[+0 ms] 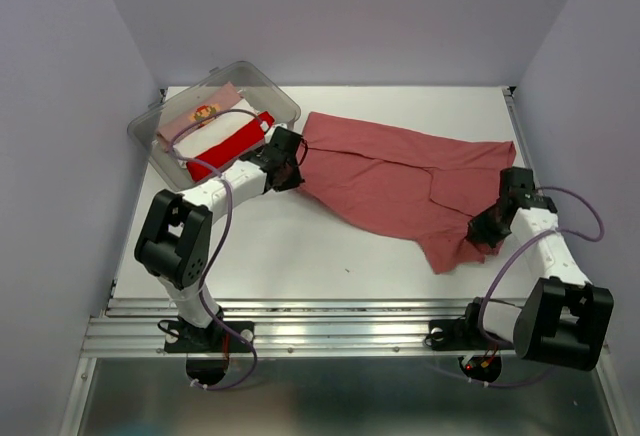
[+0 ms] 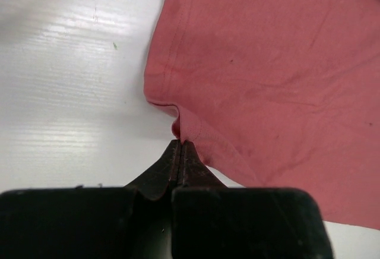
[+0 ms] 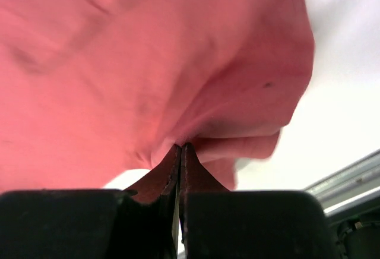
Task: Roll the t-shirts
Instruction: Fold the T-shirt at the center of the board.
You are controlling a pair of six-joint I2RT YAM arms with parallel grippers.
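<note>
A dusty brick-red t-shirt (image 1: 400,181) lies spread across the white table, partly folded. My left gripper (image 1: 297,168) is shut on its left hem edge; the left wrist view shows the cloth (image 2: 267,63) pinched at the closed tips (image 2: 180,143). My right gripper (image 1: 484,228) is shut on the shirt's lower right part; the right wrist view shows the cloth (image 3: 148,63) bunched and lifted at the closed tips (image 3: 181,146). A pale pink tee with a print (image 1: 200,114), a bright red bundle (image 1: 232,141) and a bit of white cloth lie in the bin.
A clear plastic bin (image 1: 276,90) stands at the back left, close to my left arm. Metal rails (image 1: 300,321) run along the table's near edge. Purple walls close in the left, back and right sides.
</note>
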